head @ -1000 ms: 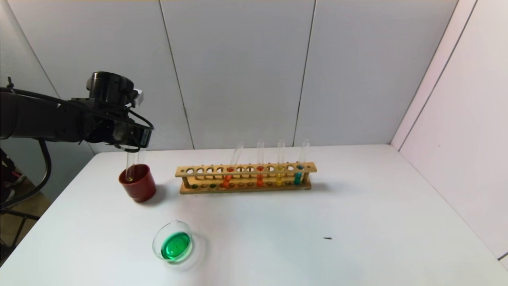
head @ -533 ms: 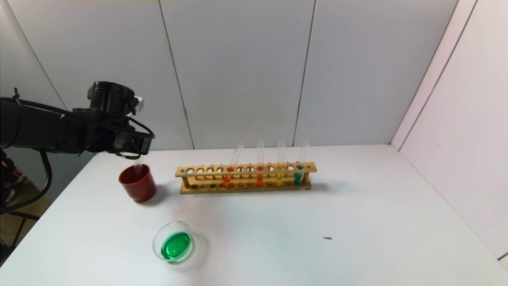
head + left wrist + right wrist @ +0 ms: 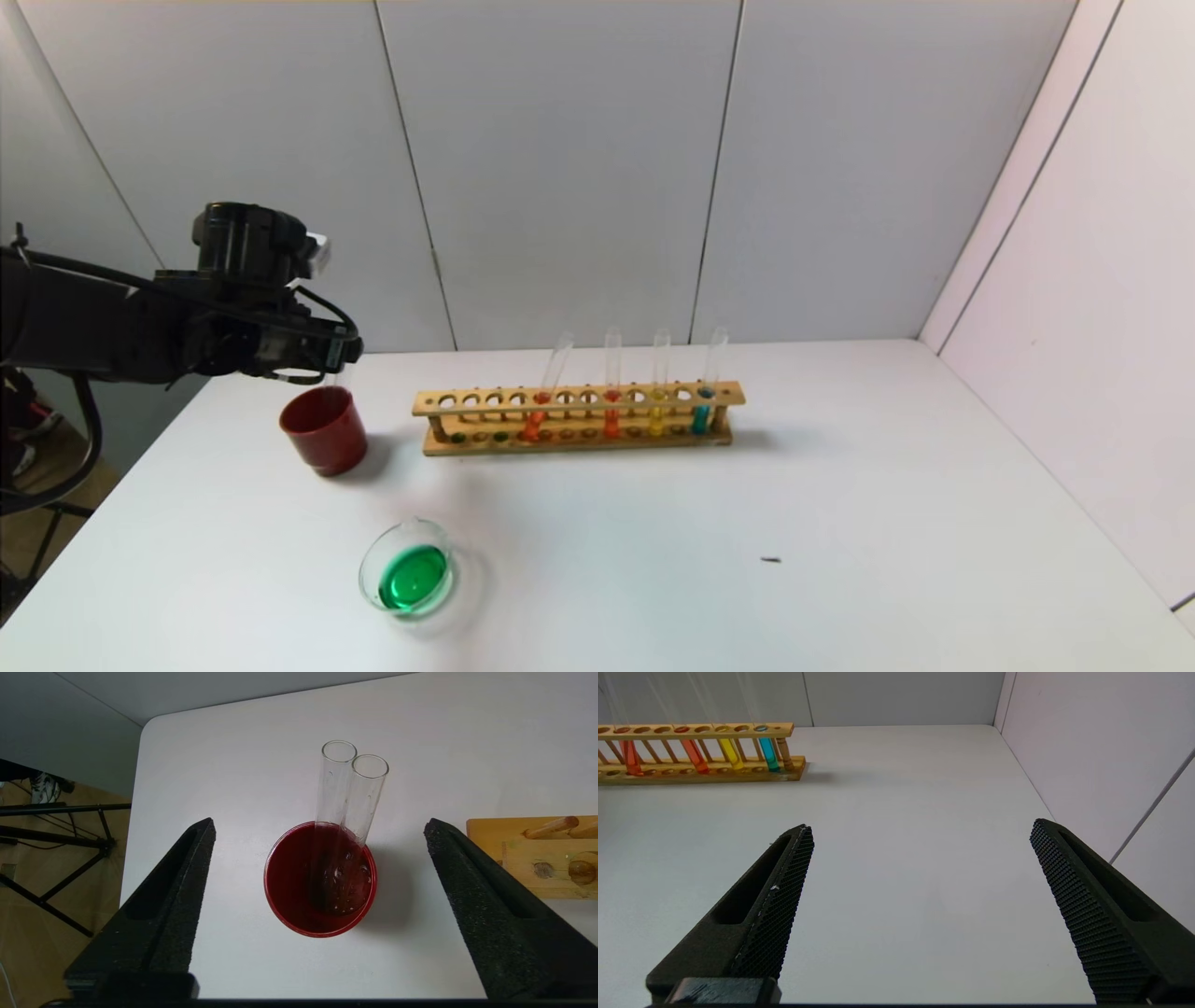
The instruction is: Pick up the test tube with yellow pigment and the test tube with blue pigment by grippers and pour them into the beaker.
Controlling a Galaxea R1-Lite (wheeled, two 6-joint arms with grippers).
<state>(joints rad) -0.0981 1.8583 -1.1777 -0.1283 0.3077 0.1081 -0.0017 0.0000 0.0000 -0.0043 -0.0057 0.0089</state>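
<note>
Left gripper (image 3: 320,858) hangs directly above the red cup (image 3: 320,879), fingers spread wide with nothing between them. Two empty test tubes (image 3: 348,807) lean side by side in that cup, mouths up, resting against its rim and touching each other – likely the yellow-pigment and blue-pigment tubes, though no colour remains in them to tell which is which. Beaker (image 3: 408,571) sits near the front edge of the table (image 3: 840,523), well apart from the cup, holding green liquid. Risks, as a judgement: the tubes stand loose and tilted, much taller than the cup – a drag from a finger on withdrawal, or a nudge to the cup, could tip the cup or roll a tube onto the table. The wooden rack (image 3: 579,418) stands just beside the cup, so a sideways swing could clip it or the four filled tubes it holds. Right gripper (image 3: 920,905) is parked well above bare table at the right, fingers wide apart, empty. Hard to make out: in the head view the left gripper covers the tubes almost wholly; whether droplets cling inside them cannot be told; the left wrist view cuts off most of the rack.
</note>
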